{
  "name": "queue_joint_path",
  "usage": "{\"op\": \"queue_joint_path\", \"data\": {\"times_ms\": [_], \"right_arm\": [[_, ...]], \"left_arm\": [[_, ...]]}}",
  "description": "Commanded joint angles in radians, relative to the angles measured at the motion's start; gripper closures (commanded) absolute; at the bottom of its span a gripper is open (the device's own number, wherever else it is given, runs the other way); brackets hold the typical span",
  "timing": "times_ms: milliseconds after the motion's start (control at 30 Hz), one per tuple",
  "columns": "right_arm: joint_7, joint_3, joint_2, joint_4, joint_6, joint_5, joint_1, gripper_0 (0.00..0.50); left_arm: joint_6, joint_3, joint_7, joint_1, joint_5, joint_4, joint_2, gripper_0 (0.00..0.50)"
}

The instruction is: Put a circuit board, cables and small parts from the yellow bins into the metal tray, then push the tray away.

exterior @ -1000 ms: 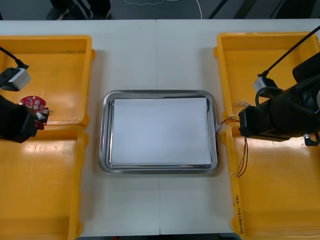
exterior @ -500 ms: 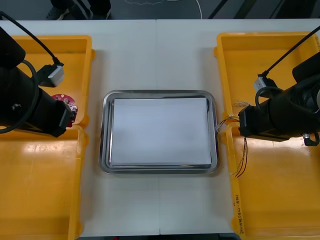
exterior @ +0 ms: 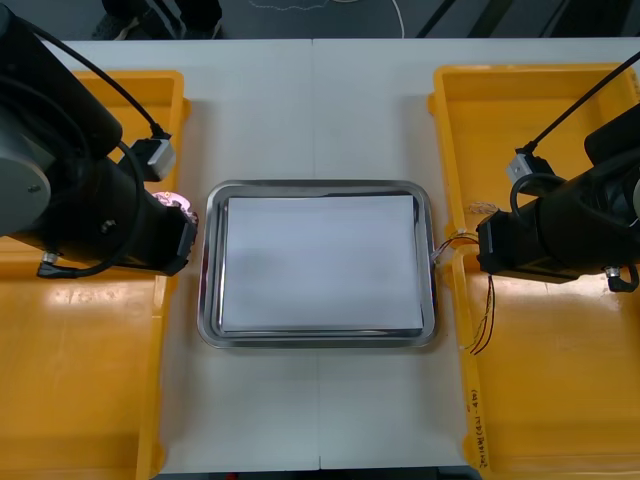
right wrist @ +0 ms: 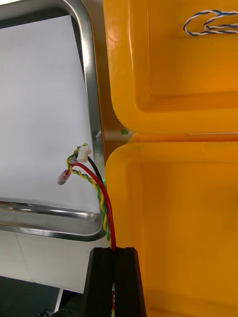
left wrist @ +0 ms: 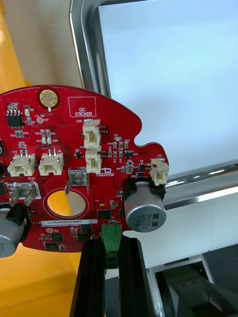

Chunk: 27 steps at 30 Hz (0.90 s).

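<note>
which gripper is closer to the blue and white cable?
Right. The right gripper, holding the red and yellow cable, is at the right rim of the tray, beside the bin with the blue and white cable. The left gripper, holding the circuit board, is across the tray.

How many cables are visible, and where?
2. A red and yellow cable in the right claw; a blue and white cable in the far right yellow bin. Arms may hide others.
</note>
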Motion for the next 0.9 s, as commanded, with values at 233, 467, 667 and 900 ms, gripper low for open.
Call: {"op": "queue_joint_path", "data": {"times_ms": [233,467,667,900], "right_arm": [[-0.027,0.014,0.009,-0.010,0.004,-0.001,-0.027,0.500],[-0.027,0.014,0.009,-0.010,0.004,-0.001,-0.027,0.500],[-0.027,0.014,0.009,-0.008,0.004,-0.001,-0.027,0.500],[-0.026,0.014,0.009,-0.010,0.004,0.002,-0.023,0.500]], "left_arm": [[0.007,-0.115,0.113,-0.061,-0.129,0.043,-0.146,0.493],[0.007,-0.190,0.116,-0.100,-0.178,0.132,-0.231,0.493],[0.007,-0.241,0.107,-0.115,-0.210,0.192,-0.272,0.492],[0.007,-0.276,0.092,-0.117,-0.244,0.257,-0.312,0.493]]}}
